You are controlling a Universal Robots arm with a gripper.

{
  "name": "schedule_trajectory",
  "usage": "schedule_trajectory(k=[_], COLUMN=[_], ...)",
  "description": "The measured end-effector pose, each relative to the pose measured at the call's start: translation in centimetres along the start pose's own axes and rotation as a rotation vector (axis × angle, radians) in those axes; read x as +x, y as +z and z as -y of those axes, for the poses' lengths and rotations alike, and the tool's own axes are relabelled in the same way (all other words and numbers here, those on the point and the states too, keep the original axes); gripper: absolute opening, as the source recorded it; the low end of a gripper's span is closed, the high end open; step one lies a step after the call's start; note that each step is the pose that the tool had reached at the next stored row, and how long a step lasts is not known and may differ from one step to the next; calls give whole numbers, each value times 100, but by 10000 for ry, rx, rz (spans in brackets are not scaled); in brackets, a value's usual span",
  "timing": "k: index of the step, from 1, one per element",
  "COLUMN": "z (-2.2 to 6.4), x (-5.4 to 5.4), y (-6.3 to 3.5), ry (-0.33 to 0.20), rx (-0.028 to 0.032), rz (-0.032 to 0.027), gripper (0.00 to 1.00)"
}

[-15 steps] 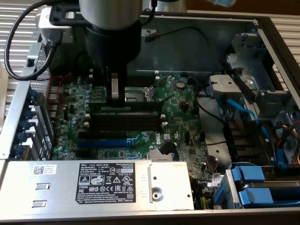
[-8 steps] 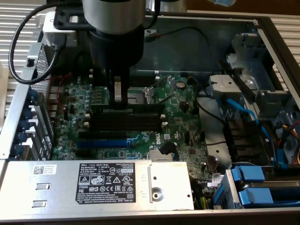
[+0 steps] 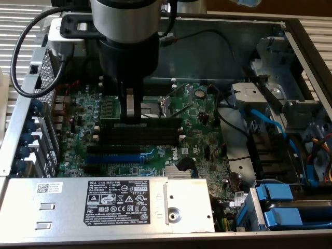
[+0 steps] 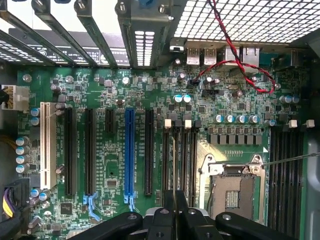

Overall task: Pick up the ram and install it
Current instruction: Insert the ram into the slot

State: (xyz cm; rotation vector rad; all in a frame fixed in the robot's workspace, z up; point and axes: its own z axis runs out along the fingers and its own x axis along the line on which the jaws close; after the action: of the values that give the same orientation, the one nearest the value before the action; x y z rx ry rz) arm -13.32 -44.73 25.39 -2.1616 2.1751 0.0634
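Observation:
The ram (image 3: 155,124), a long thin stick with black chips, stands on edge over a slot in the memory bank beside the CPU socket (image 3: 155,106). My gripper (image 3: 130,116) comes straight down on it, left of its middle in the exterior view, and is shut on its upper edge. In the wrist view the gripper (image 4: 175,202) sits over the bank of black memory slots (image 4: 186,160), with the ram (image 4: 175,165) edge-on as a thin line running out from between the fingers. I cannot tell whether the stick is pressed fully into the slot.
More black memory slots (image 3: 150,137) and a blue slot (image 3: 111,157) lie just in front of the ram. A metal cover with a label (image 3: 114,199) spans the front. Blue drive carriers (image 3: 290,207) and cables (image 3: 270,124) fill the exterior view's right. A red-black wire (image 4: 235,65) loops near the rear ports.

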Motion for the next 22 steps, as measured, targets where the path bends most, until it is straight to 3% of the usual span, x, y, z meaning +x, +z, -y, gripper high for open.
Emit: schedule_trajectory(k=[7,13,22], z=[-2,-2,4], x=[15,20,24], y=[50,69,80], ry=[1,12,-5], rx=[-12,-141,-171], rz=[0,-2,-9], gripper=[13,13,13])
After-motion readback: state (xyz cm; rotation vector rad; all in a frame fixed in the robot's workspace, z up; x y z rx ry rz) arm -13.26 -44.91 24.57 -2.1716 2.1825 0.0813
